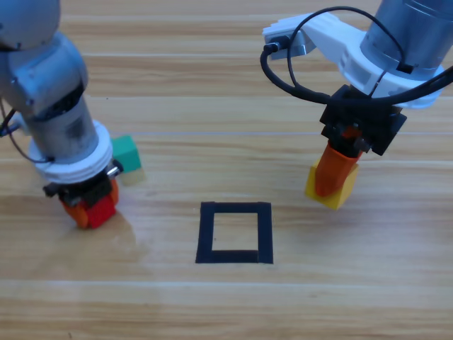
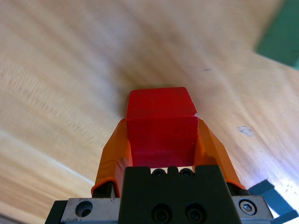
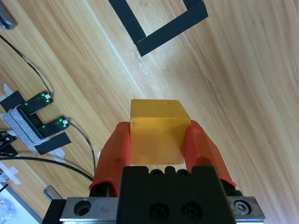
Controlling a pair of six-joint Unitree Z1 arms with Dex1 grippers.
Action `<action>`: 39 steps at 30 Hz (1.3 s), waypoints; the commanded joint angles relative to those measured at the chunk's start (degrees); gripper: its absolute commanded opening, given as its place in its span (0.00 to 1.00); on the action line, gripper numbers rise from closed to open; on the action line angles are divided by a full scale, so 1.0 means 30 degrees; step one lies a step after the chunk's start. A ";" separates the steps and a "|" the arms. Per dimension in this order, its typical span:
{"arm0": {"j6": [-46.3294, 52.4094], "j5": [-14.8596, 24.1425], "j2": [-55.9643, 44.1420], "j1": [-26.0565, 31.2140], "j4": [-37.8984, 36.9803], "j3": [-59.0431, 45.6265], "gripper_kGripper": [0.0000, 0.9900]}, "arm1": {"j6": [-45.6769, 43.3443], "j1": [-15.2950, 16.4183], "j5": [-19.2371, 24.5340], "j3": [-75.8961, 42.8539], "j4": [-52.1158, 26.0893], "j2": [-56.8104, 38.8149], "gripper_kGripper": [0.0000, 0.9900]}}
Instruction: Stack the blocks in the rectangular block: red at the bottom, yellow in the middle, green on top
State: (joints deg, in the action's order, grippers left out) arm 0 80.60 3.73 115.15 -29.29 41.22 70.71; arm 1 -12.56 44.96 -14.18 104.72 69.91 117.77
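Note:
The red cube point(image 1: 102, 210) sits at the table's left, and my left gripper point(image 1: 90, 210) is shut on it; the left wrist view shows the red cube point(image 2: 161, 125) held between both orange jaws. Just behind it rests the green cube point(image 1: 127, 156), with a corner of the green cube point(image 2: 282, 39) in the left wrist view. On the right, my right gripper point(image 1: 333, 185) is shut on the yellow cube point(image 1: 341, 190), seen as the yellow cube point(image 3: 156, 130) between the jaws. The black tape rectangle point(image 1: 235, 233) lies hollow at centre, also visible as the tape rectangle point(image 3: 161, 32).
In the right wrist view, a small sensor board point(image 3: 35, 121) with green lights and black cables point(image 3: 79, 135) lies off to one side, with tape pieces near it. Bare wooden tabletop point(image 1: 233, 106) surrounds the tape rectangle.

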 commanded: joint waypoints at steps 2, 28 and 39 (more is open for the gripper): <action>-0.6416 0.0924 0.1109 0.0359 0.2197 0.2972 0.07 | 0.0640 -0.0045 0.0449 -0.0572 -0.0277 0.0148 0.00; -1.7314 -0.1420 0.2369 -0.6320 0.3632 0.6517 0.03 | 0.1695 -0.1597 0.1650 -0.1070 -0.0453 -0.0409 0.00; -1.1133 0.0192 0.3306 -0.7609 0.4716 0.8216 0.04 | 0.1783 -0.1597 0.1650 -0.0982 -0.0511 -0.0116 0.00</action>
State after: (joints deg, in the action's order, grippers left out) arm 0 42.74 2.94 122.57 -49.55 54.29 94.75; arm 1 -7.65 41.92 -9.86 103.13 69.14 117.69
